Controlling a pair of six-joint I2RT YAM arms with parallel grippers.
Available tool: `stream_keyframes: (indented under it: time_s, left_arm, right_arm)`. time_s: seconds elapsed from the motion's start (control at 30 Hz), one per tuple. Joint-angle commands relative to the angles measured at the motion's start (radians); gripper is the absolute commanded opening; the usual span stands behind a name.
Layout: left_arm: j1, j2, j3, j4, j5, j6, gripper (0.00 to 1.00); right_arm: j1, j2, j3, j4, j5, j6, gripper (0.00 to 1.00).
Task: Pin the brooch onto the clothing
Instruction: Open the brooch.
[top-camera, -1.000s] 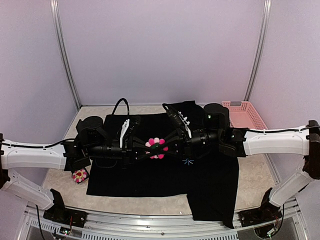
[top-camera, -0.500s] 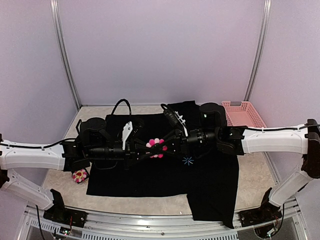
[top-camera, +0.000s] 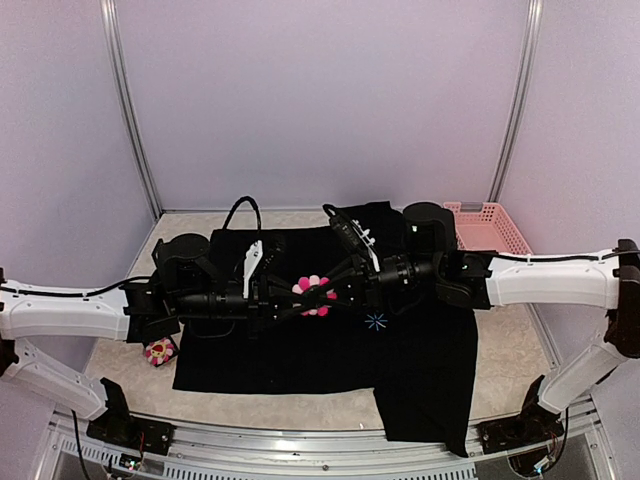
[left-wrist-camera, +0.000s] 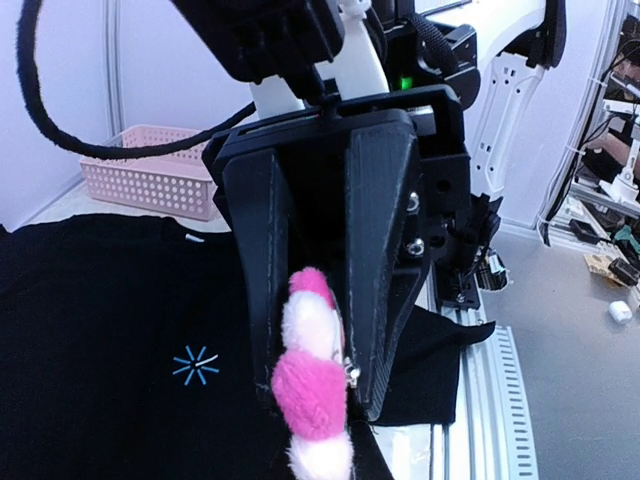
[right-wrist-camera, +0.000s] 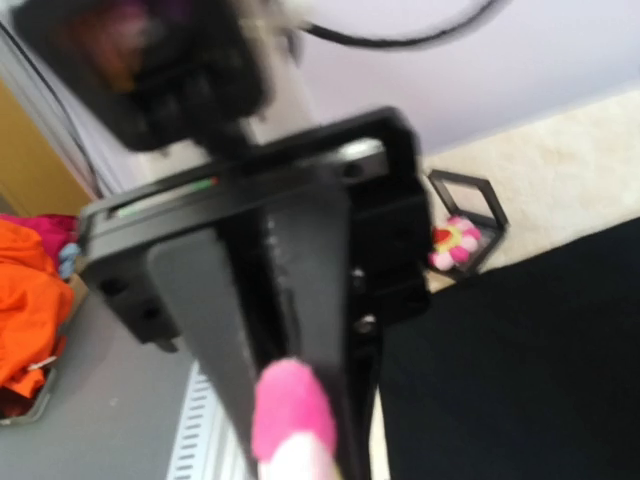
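Surface: a beige table (top-camera: 515, 365), boxed in on three sides by plain lavender wall panels (top-camera: 320, 100). Aluminium posts (top-camera: 128, 110) stand in the back corners, and a metal rail (top-camera: 300, 442) runs along the near edge.

Clothing: one black T-shirt (top-camera: 290, 365) lies spread flat over most of the table. Its near right part hangs over the rail. One light-blue starburst mark (top-camera: 377, 322) shows on the chest.

Count:
- Arms: two, both reaching inward and meeting over the shirt.
- Flower brooches: two.
- Pink basket (top-camera: 490, 228): one, at the far right corner, off the cloth.
- Posts: two.

Task item: the brooch (left-wrist-camera: 312, 395) is held over the middle of the shirt, just left of the starburst and between the two grippers. It does not touch the cloth.

Left gripper (top-camera: 300, 300): clenched on the brooch from the left.

Right gripper (top-camera: 330, 292): pinching the same brooch from the right. Its wrist view is blurred, but a pink petal sits at the fingertips.

Other item: the second flower brooch (top-camera: 160, 351) lies in a small black frame (right-wrist-camera: 462, 179) by the shirt's left edge, well apart from both grippers.
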Motion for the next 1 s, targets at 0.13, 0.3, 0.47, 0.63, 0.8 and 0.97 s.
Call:
stream_keyframes:
  time_s: [0.13,0.3,0.47,0.63,0.8,0.97]
  left_arm:
    - [-0.021,-0.028,0.009,0.138,0.163,-0.032,0.0]
    - [-0.011,-0.022,-0.011,0.174,0.166,-0.057,0.12]
    - [0.005,-0.012,-0.021,0.201,0.109,-0.108,0.31]
    - [0.001,-0.005,-0.017,0.191,-0.016,-0.114,0.34]
    - [0.002,-0.029,-0.019,0.169,-0.118,-0.099,0.33]
    - [0.001,-0.017,-0.007,0.128,-0.143,-0.087,0.21]
  right_arm:
    - [-0.022,-0.015,-0.043,0.124,0.017,0.013,0.02]
    - [-0.023,-0.012,-0.06,0.205,0.025,0.042,0.0]
    - [-0.02,-0.011,-0.066,0.27,0.062,0.071,0.0]
    - [0.005,-0.001,-0.063,0.259,0.206,0.069,0.0]
    - [0.032,0.005,-0.063,0.247,0.319,0.064,0.0]
    - [0.044,0.012,-0.055,0.26,0.319,0.067,0.0]
